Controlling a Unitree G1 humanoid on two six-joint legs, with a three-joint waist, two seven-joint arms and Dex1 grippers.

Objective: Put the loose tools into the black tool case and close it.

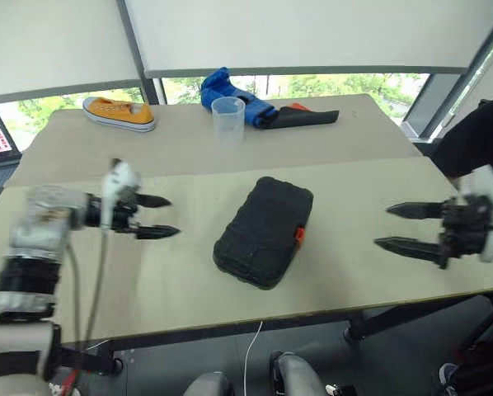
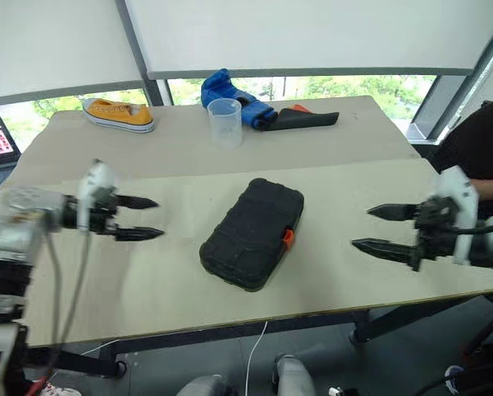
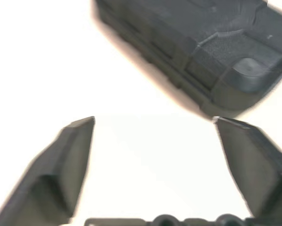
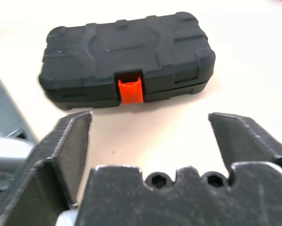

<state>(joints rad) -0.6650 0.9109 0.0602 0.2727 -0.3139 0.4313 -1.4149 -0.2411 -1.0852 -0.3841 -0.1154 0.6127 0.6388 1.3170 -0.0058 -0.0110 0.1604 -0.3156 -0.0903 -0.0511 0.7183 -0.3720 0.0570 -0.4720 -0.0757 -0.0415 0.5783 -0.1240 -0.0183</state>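
Both grippers are hanging spread apart and empty, one on each side of the black tool case [image 1: 264, 232]. From where I am standing, the left gripper [image 1: 158, 217] is pointing in at the case from one side with its two black fingers parted, and the right gripper [image 1: 405, 227] is facing it from the other, fingers just as wide, well apart from the case. Neither is touching anything.

The case is lying flat on the near table [image 1: 189, 280], set at a slant, lid down on its base, and I am seeing no loose tools on the table around it. My reading is that the packing is finished and the arms are standing off so the closed case sits undisturbed between them.

On the far table a clear plastic cup [image 1: 228, 119] is standing upright, with a blue glove [image 1: 226, 89] resting on a flat black cloth [image 1: 304, 118] behind it and an orange sneaker [image 1: 119, 113] off to the left.

The right wrist view is giving what the head views only hint at: the orange latch [image 4: 131, 91] sits centred on the case's front edge, seemingly pressed flat across the seam. The left wrist view is looking at the opposite, plain side, where only a rounded corner and ribbed lid are showing.
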